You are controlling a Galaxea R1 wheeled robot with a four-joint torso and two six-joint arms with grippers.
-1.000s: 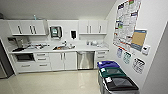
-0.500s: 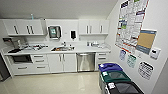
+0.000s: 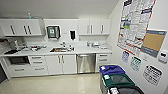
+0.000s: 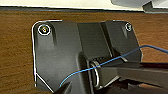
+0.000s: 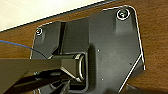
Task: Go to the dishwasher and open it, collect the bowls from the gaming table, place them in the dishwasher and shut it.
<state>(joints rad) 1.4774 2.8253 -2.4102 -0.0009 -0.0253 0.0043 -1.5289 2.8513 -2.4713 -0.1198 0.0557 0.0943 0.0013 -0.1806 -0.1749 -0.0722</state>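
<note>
The dishwasher [image 3: 85, 63] is the silver steel front under the white counter [image 3: 82, 50], right of the sink [image 3: 61, 50]. Its door is closed, with the bar handle [image 3: 85, 55] across the top. It stands across the pale floor [image 3: 50, 83] from me, a little right of centre in the head view. The gaming table and the bowls are out of view. Both wrist views look down past the robot's dark plate onto a brown wood-grain surface [image 4: 15, 50].
White cabinets line the wall above and below the counter, with a dark oven [image 3: 18, 60] at the left. Along the right wall stand a blue-lidded bin [image 3: 112, 69], a green bin [image 3: 117, 80] and a black bin [image 3: 130, 90], under posters [image 3: 136, 22].
The whole head view has shifted slightly, so the camera has moved a little. Nothing in the kitchen itself has changed.
</note>
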